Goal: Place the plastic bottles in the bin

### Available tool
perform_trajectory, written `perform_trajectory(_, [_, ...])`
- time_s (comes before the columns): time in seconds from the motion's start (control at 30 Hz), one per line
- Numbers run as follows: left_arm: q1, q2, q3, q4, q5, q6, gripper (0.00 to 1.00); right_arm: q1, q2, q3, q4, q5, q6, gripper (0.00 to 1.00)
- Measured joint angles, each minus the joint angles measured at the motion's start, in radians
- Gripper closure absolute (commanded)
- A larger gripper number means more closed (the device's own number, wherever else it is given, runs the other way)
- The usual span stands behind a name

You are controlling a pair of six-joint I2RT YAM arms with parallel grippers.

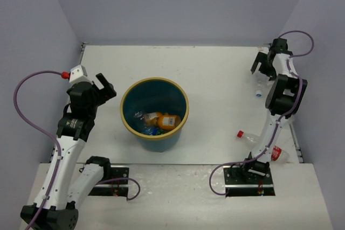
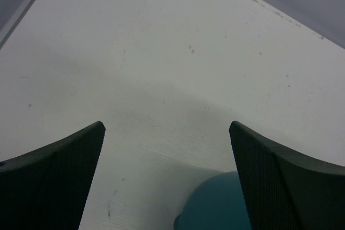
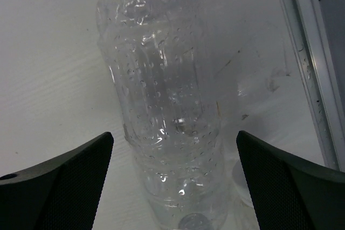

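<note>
The teal bin [image 1: 154, 81] with a tan rim stands mid-table. It holds several bottles, one with an orange label [image 1: 168, 120]. My left gripper [image 1: 105, 90] is open and empty just left of the bin. The left wrist view shows its open jaws [image 2: 167, 133] over bare table and the bin's teal wall [image 2: 215, 206]. My right gripper [image 1: 262, 66] is open at the far right, above a clear bottle [image 1: 259, 90]. In the right wrist view this bottle [image 3: 159, 95] lies between my spread fingers [image 3: 175, 138], untouched. A red-capped bottle [image 1: 246, 136] with a red label lies near the right arm's base.
The table's right edge rail [image 3: 307, 52] runs close beside the clear bottle. Purple cables loop from both arms. Grey walls enclose the table on three sides.
</note>
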Motion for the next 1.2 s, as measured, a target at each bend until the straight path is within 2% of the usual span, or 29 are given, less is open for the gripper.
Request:
perform_trajectory(0.03, [0.000, 0.003, 0.000, 0.001, -0.003, 0.000, 0.00, 0.000, 0.020, 0.012, -0.010, -0.002, -0.008, 0.06])
perform_trajectory(0.17, [0.000, 0.007, -0.002, 0.009, -0.009, 0.000, 0.00, 0.000, 0.082, 0.051, -0.035, -0.006, -0.040, 0.42])
perform_trajectory(0.27, [0.000, 0.008, -0.006, 0.016, -0.011, 0.000, 0.00, 0.000, 0.086, 0.051, -0.050, -0.013, -0.060, 0.64])
perform_trajectory(0.4, [0.000, 0.008, -0.007, 0.019, -0.010, -0.001, 0.00, -0.002, 0.065, 0.047, -0.048, -0.068, -0.082, 0.75])
perform_trajectory(0.57, [0.000, 0.006, -0.007, 0.018, -0.009, -0.004, 0.00, -0.001, -0.020, -0.007, -0.049, -0.194, -0.092, 0.78])
perform_trajectory(0.7, [0.000, -0.007, -0.007, 0.012, -0.003, -0.018, 0.00, 0.014, -0.209, -0.086, -0.030, -0.320, -0.081, 0.78])
perform_trajectory(0.8, [0.000, -0.029, -0.007, -0.007, 0.007, -0.018, 0.00, 0.072, -0.398, -0.115, -0.025, -0.368, -0.081, 0.78])
perform_trajectory(0.9, [0.000, -0.055, -0.006, -0.031, 0.012, -0.018, 0.00, 0.192, -0.569, -0.117, 0.000, -0.371, -0.087, 0.77])
perform_trajectory(1.0, [0.000, -0.094, -0.006, -0.052, 0.012, -0.018, 0.00, 0.363, -0.732, -0.143, 0.039, -0.373, -0.092, 0.75])
perform_trajectory(1.2, [0.000, -0.146, 0.005, -0.091, -0.002, -0.013, 0.00, 0.717, -1.052, -0.353, 0.206, -0.377, -0.078, 0.74])
